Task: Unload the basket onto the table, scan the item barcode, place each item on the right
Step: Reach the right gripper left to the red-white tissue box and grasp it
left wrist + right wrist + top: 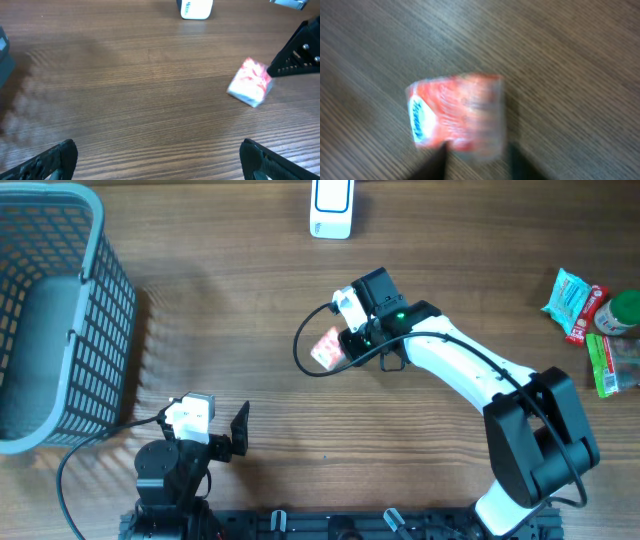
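Two claws share the bench [250, 290]. On the left, the left claw [160, 161] is wide open and holds nothing. It is well apart from the packet [325, 348]. The packet lies tilted in the middle of the bench, nearer the robot than the white box [331, 205], likely the scanner. Just right of the packet, and seeming to touch it, is the right claw [347, 343], so the right arm is much nearer. I cannot tell if it grips. The packet is small, shiny, red and white, almost square. No barcode shows.
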Tool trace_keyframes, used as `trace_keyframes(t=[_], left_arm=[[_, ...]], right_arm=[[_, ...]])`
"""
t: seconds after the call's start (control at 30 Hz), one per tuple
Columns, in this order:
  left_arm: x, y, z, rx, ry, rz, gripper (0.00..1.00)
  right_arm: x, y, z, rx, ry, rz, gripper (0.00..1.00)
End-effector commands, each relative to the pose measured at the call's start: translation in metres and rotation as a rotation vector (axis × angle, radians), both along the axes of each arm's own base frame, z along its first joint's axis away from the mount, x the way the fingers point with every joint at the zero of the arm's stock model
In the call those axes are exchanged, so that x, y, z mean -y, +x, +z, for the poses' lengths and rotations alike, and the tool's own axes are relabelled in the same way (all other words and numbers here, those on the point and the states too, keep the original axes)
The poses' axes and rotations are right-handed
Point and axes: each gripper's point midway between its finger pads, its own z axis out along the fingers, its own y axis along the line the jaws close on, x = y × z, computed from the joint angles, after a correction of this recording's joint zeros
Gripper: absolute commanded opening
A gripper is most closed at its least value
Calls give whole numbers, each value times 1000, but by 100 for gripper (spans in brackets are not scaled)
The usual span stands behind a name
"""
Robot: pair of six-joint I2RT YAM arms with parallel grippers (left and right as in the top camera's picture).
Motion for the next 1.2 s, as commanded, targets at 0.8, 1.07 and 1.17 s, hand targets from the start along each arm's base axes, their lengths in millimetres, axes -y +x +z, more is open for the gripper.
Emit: trace_keyframes(t=[0.8,1.07,1.17], left_arm=[[1,0,0,8,6,-8,100],[1,0,0,8,6,-8,100],[1,0,0,8,6,-8,100]], right_arm=[[-15,-10,-2,-28,-106,-491,4],[7,-25,81,21,16,-652,55],[4,-33,65,-129,81,-868,99]])
